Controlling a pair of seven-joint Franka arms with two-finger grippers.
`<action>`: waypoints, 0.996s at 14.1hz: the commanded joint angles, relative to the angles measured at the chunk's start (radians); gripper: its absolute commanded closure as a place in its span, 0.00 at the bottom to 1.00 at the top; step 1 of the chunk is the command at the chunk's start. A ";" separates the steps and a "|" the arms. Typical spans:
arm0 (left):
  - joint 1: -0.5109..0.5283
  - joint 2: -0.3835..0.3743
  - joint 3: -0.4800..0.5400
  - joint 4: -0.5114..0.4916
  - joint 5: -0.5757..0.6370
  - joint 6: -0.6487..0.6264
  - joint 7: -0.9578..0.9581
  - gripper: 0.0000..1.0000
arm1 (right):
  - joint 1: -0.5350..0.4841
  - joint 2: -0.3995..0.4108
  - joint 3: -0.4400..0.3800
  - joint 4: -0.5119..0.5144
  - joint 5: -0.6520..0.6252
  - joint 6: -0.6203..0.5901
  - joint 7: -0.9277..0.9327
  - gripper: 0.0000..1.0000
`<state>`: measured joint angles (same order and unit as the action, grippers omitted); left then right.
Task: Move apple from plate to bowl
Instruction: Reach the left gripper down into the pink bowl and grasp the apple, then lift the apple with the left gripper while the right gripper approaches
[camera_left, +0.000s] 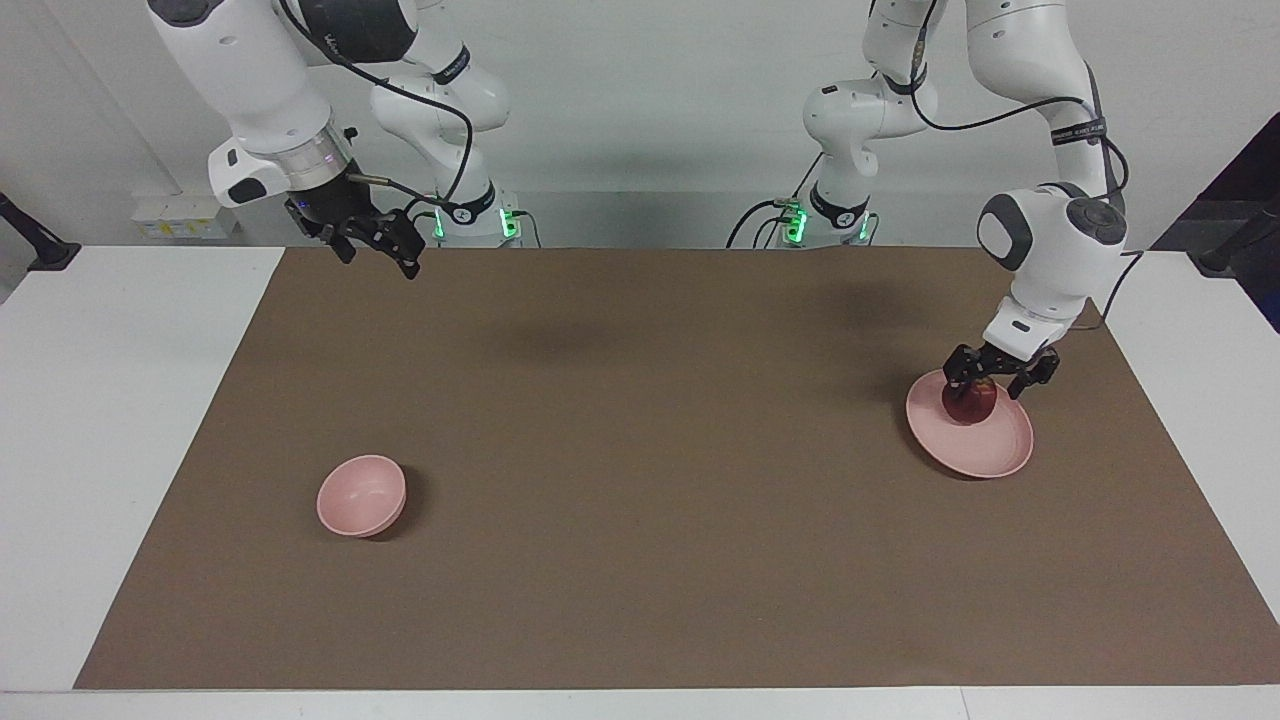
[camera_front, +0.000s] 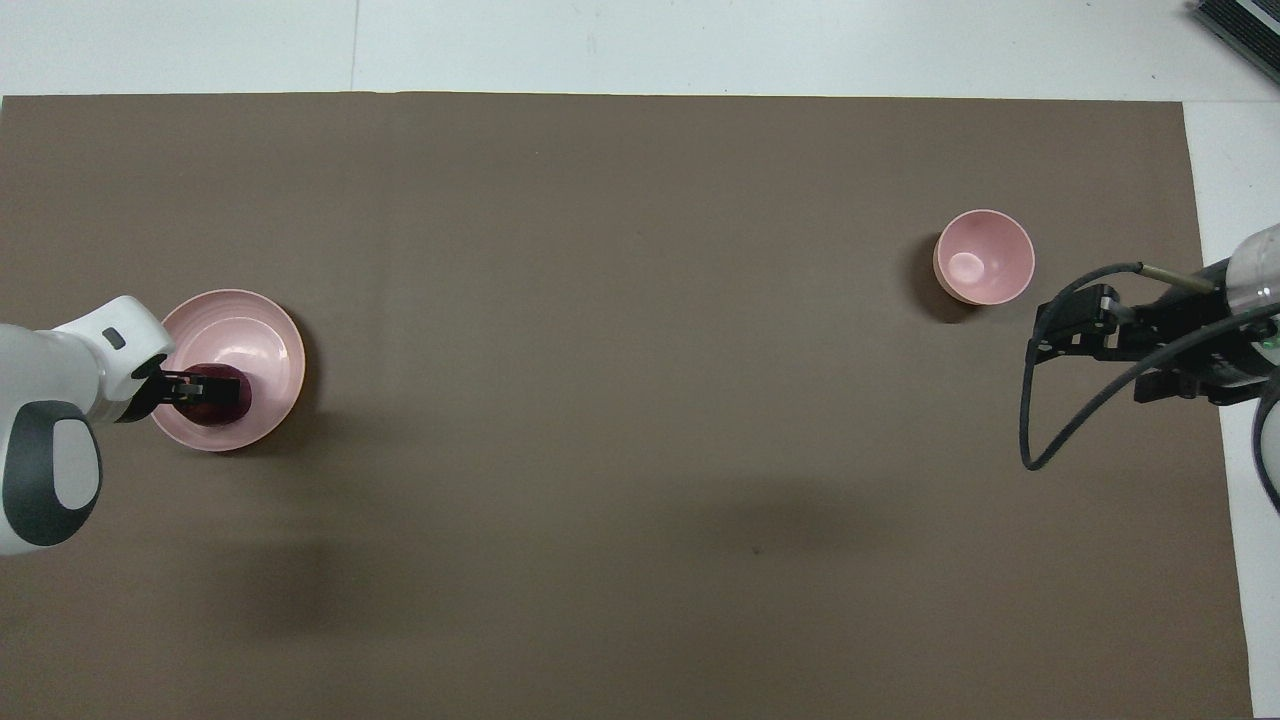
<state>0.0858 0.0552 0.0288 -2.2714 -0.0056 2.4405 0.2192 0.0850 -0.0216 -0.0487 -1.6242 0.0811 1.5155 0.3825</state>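
Observation:
The dark red apple (camera_left: 968, 406) lies on the pale pink plate (camera_left: 992, 452) toward the left arm's end of the table. My left gripper (camera_left: 990, 385) is down over the apple, its fingers spread and straddling the apple's top. In the overhead view the left gripper (camera_front: 215, 388) covers part of the apple (camera_front: 215, 412) on the plate (camera_front: 255, 330). The small pink bowl (camera_left: 361, 495) stands empty toward the right arm's end, also seen in the overhead view (camera_front: 984, 256). My right gripper (camera_left: 380, 258) waits open and empty, raised over the right arm's end of the mat.
A brown mat (camera_left: 640, 450) covers the table, with white table surface (camera_left: 110, 420) at both ends. The right gripper (camera_front: 1040, 335) and its looping black cable (camera_front: 1030, 440) hang beside the bowl.

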 joint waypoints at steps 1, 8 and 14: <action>0.008 0.003 -0.006 -0.048 -0.011 0.057 -0.034 0.00 | -0.011 -0.031 0.006 -0.043 0.022 0.032 -0.020 0.00; -0.006 0.009 -0.006 -0.030 -0.022 0.055 -0.133 1.00 | -0.010 -0.040 0.007 -0.068 0.028 0.040 -0.014 0.00; -0.017 -0.024 -0.035 0.076 -0.024 -0.064 -0.135 1.00 | 0.009 -0.035 0.009 -0.072 0.032 0.034 0.022 0.00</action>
<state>0.0825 0.0607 0.0037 -2.2405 -0.0203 2.4585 0.0980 0.1000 -0.0310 -0.0464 -1.6566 0.0867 1.5310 0.3897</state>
